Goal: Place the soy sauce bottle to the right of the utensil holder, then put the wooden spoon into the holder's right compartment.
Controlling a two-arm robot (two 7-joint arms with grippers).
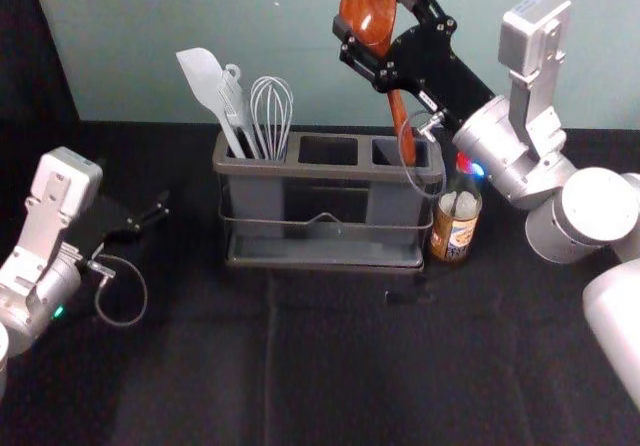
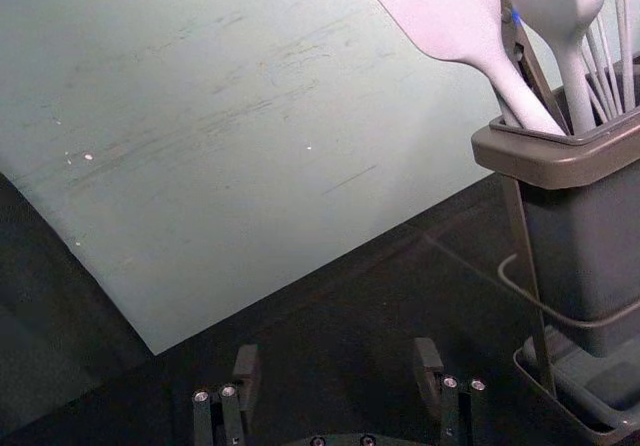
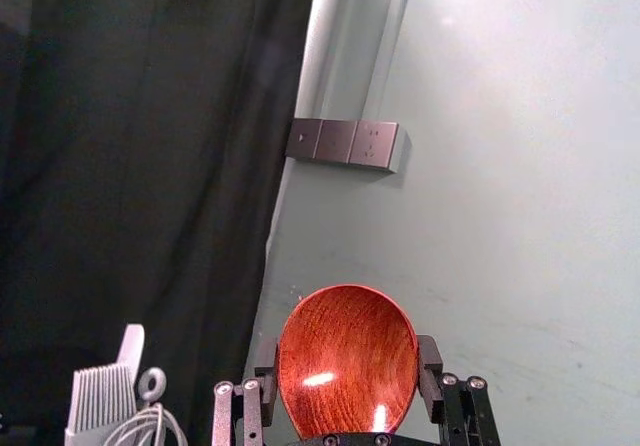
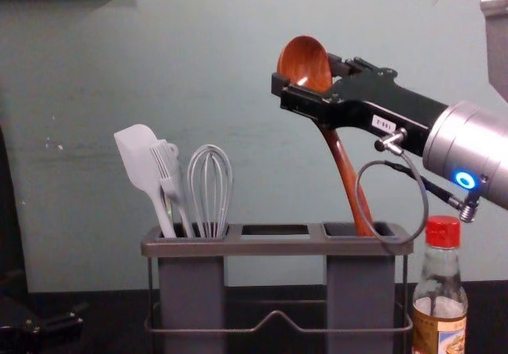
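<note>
My right gripper (image 1: pixel 370 11) is above the right end of the utensil holder (image 1: pixel 325 256), gripping the wooden spoon (image 1: pixel 370 14) by its bowl. In the right wrist view the fingers of the right gripper (image 3: pixel 347 366) press both sides of the spoon bowl (image 3: pixel 347 361). The spoon's handle (image 4: pixel 346 175) slants down, its lower end inside the holder's right compartment (image 4: pixel 361 286); its tip is hidden. The soy sauce bottle (image 4: pixel 440 298), red-capped, stands upright just right of the holder. My left gripper (image 1: pixel 150 216), parked left of the holder, has its fingers apart in the left wrist view (image 2: pixel 337 366).
A white spatula (image 4: pixel 139 159), a brush (image 4: pixel 168 171) and a whisk (image 4: pixel 210 191) stand in the holder's left compartment. The middle compartment (image 1: pixel 328 150) holds nothing visible. Behind the black-covered table (image 1: pixel 330 366) rises a pale wall (image 1: pixel 240 16). A cable loop hangs from the right gripper near the holder's rim.
</note>
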